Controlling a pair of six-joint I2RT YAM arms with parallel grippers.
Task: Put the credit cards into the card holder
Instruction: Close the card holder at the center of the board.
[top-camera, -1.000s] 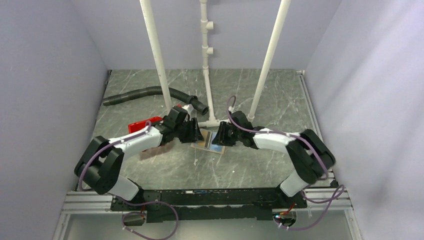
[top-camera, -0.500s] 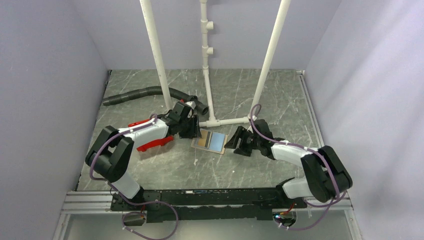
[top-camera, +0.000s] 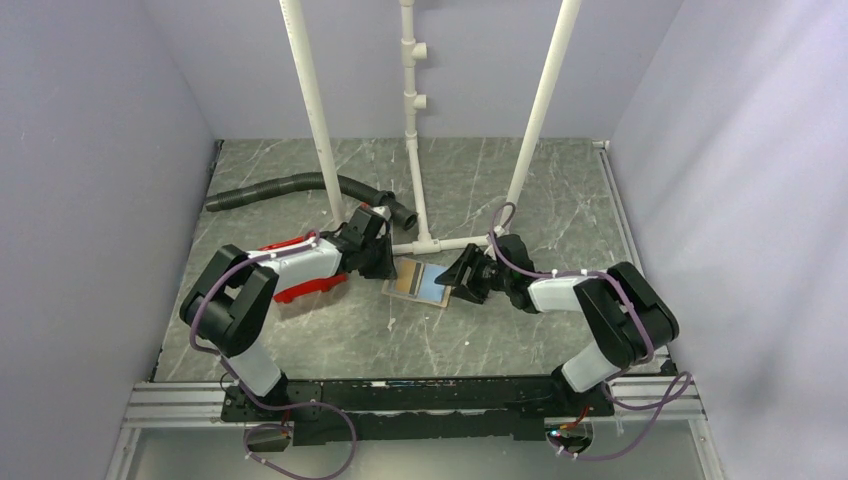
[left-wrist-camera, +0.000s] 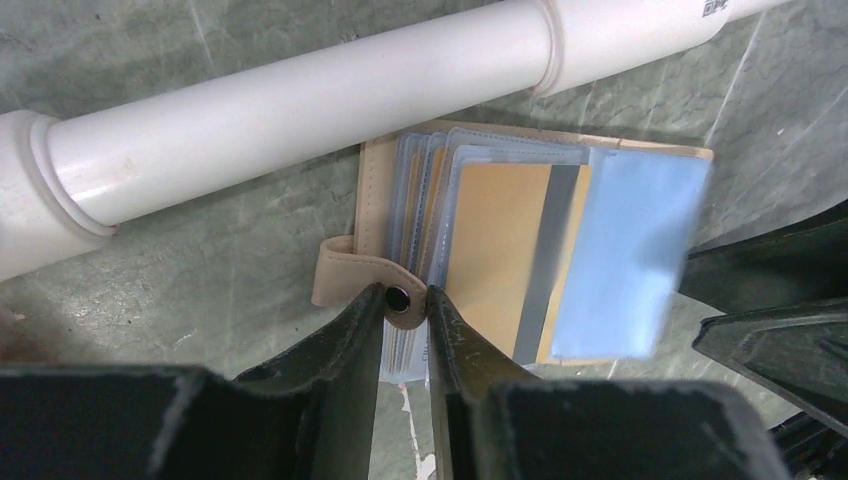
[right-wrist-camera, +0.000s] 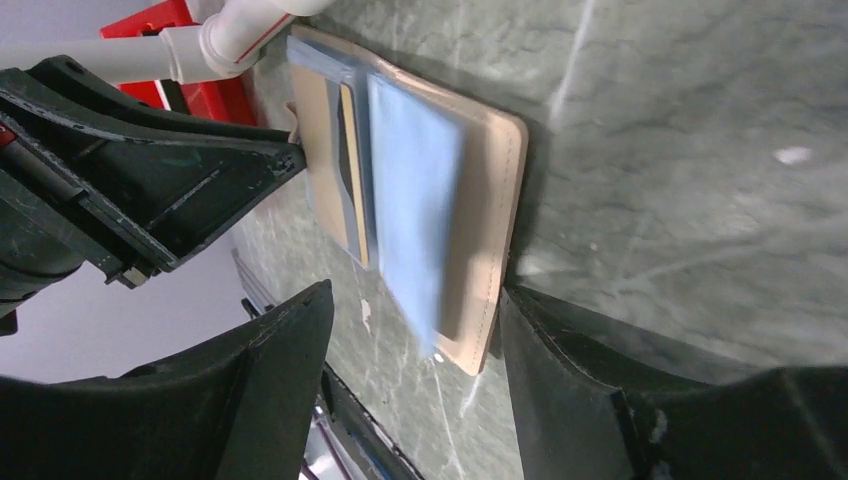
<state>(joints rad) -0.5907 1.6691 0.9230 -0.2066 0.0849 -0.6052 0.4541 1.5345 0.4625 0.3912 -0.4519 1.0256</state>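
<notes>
The tan card holder (top-camera: 421, 283) lies open on the table against a white pipe, showing a blue flap (left-wrist-camera: 625, 250) and clear sleeves. A tan card with a grey stripe (left-wrist-camera: 500, 250) sits in a sleeve. Pale edges of the credit cards (left-wrist-camera: 405, 352) stick out below the snap tab. My left gripper (top-camera: 385, 262) is at the holder's left edge, and in the left wrist view (left-wrist-camera: 402, 300) it is shut on the snap tab (left-wrist-camera: 350, 272). My right gripper (top-camera: 462, 281) is open at the holder's right edge (right-wrist-camera: 490, 200), which lies between its spread fingers (right-wrist-camera: 413, 300).
A white pipe frame (top-camera: 450, 243) runs along the holder's far side (left-wrist-camera: 300, 110), with upright poles behind. A red bin (top-camera: 300, 290) lies under my left arm. A black hose (top-camera: 290, 187) lies at the back left.
My right gripper pulled away from the holder to the right, then came back to its right edge. My left arm shifted, uncovering more of the red bin. The blue flap is blurred, moving.
</notes>
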